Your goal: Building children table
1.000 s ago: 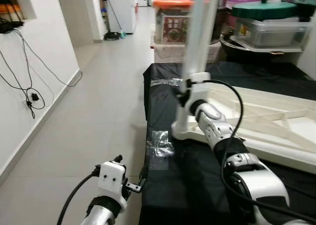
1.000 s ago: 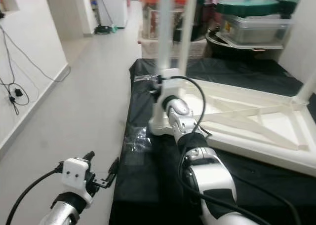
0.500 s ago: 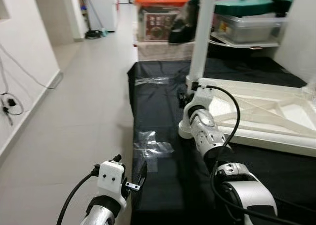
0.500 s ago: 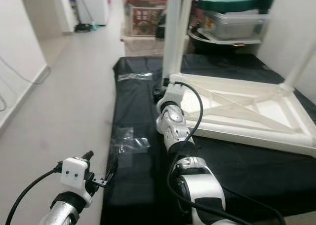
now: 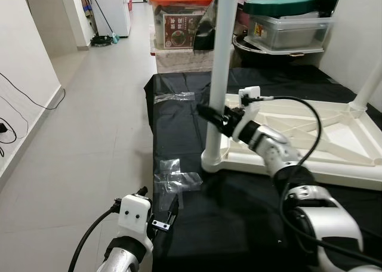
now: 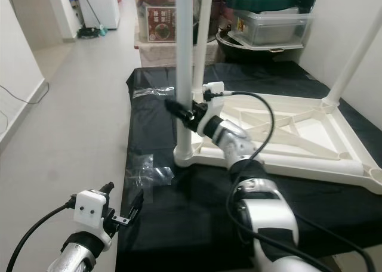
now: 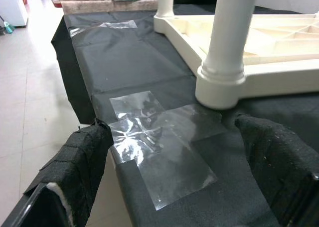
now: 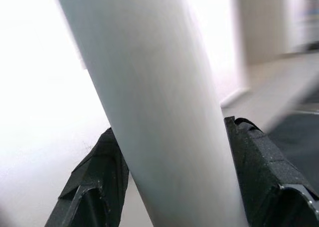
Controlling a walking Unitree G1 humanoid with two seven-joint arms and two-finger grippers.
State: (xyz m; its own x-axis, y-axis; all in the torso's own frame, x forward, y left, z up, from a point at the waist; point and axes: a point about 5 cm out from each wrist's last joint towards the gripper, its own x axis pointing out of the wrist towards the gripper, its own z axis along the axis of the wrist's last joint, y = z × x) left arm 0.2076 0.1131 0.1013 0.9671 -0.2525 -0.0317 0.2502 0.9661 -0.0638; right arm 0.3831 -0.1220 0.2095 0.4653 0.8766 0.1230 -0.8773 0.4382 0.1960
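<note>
— What's down on the left side?

— The left claw [image 5: 169, 215] hangs low beside the edge of the black-covered tabletop [image 5: 239, 212], fingers spread wide with nothing between them. Its wrist view looks across a crumpled sheet of clear plastic film [image 7: 159, 142] lying on the black cloth just in front of the base of the table leg.

— And moving along?

— The white table leg [image 5: 218, 75] stands upright in the near left corner socket of the upside-down children's table [image 5: 310, 138], which lies flat on the cloth. The right claw [image 5: 210, 117] is open round that leg at about its lower half; in the right wrist view one black finger [image 8: 92, 179] sits on each side of the white tube.

— Anything further right?

— Another leg [image 6: 352, 60] rises from the far right corner of the table. Behind the tabletop are an orange-lidded container [image 5: 182, 21] and a clear tub [image 5: 292, 30] with a green pot lid [image 5: 280, 3] on top.
</note>
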